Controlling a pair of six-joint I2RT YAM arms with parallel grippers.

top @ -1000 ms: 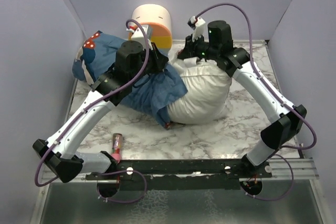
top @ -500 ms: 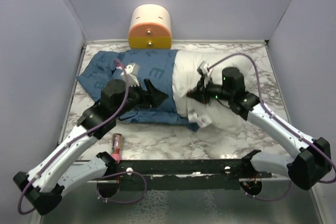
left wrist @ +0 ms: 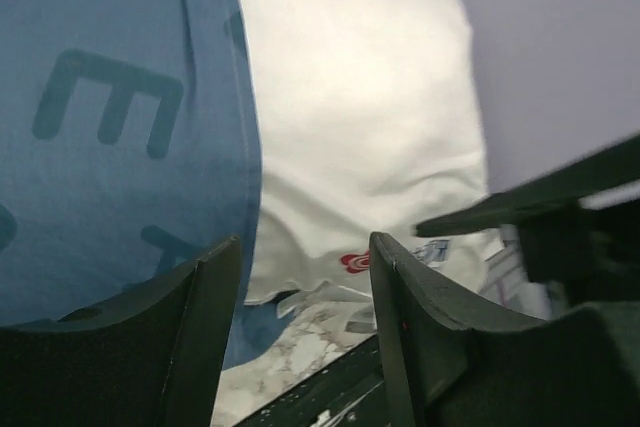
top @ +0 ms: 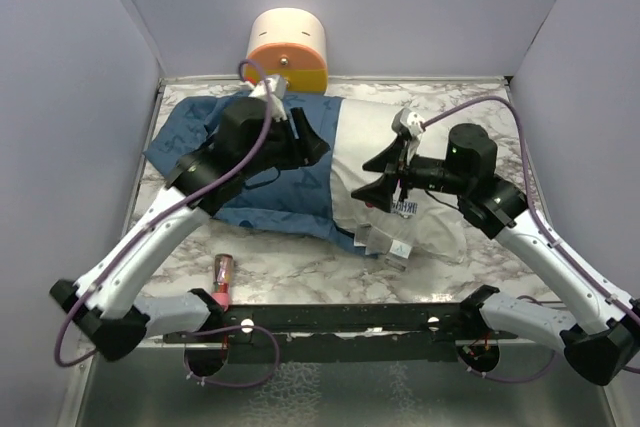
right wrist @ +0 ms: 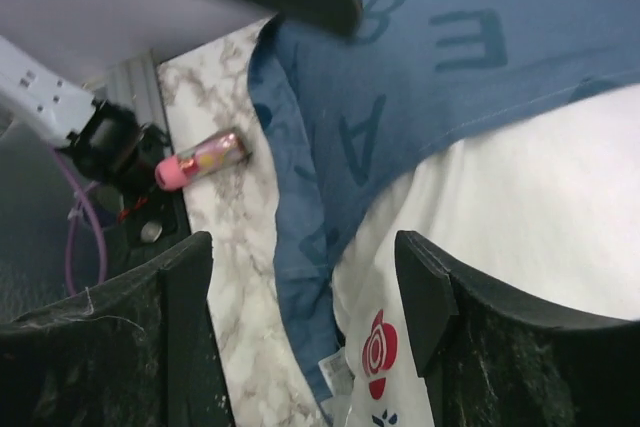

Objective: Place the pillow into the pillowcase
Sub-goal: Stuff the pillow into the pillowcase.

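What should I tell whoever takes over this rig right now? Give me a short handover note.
Left gripper: open, holding nothing, above where the pillowcase edge meets the pillow.
Right gripper: open, holding nothing, above the pillow's exposed part.
Pillow: lying flat on the table, left part inside the pillowcase, right end with the tags sticking out.
Done: the pillow is partly in.
Left: regrip the case's open edge and pull it over the exposed end, or push the pillow further in, probably with one arm holding the case.
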